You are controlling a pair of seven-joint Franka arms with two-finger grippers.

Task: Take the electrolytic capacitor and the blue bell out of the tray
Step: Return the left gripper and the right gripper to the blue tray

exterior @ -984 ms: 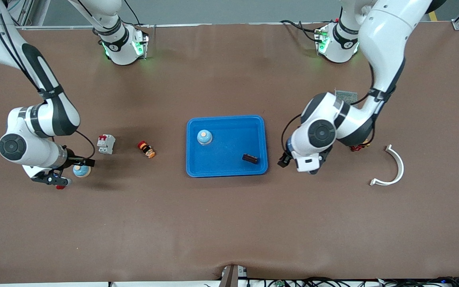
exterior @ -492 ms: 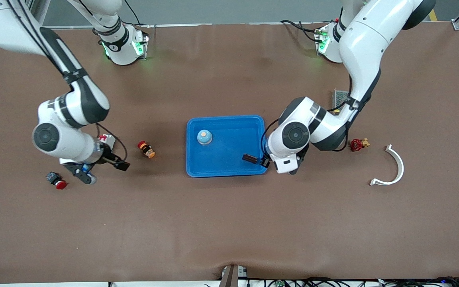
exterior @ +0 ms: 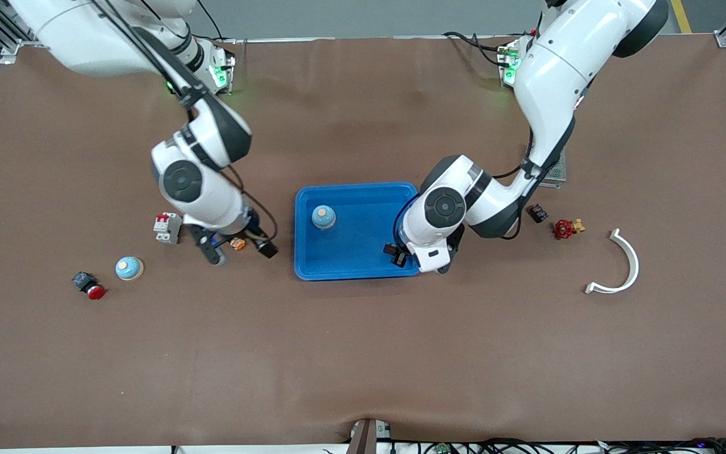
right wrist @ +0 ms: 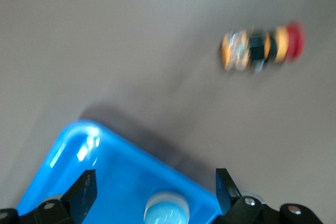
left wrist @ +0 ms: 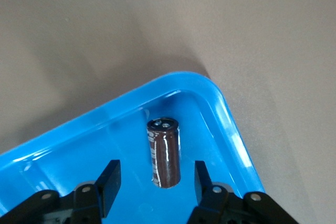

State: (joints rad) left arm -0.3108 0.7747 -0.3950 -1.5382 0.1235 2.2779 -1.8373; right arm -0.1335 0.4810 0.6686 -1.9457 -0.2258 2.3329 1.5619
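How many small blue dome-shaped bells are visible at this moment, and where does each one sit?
2. One small blue dome-shaped bell stands inside the blue plastic tray. The other bell rests on the brown table toward the right arm's end, beside a red push button. None seems hidden.

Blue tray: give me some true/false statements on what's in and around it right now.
1. A brown capacitor lies in the blue tray. True.
2. The left gripper is clamped on the capacitor. False: its fingers stand on either side of the capacitor with gaps showing.
3. A bell sits in the tray. True.
4. A second bell sits on the table toward the right arm's end. True.
5. The right gripper holds a bell. False: it is open with nothing between its fingers.
6. The white curved piece lies in the tray. False: it lies on the table toward the left arm's end.
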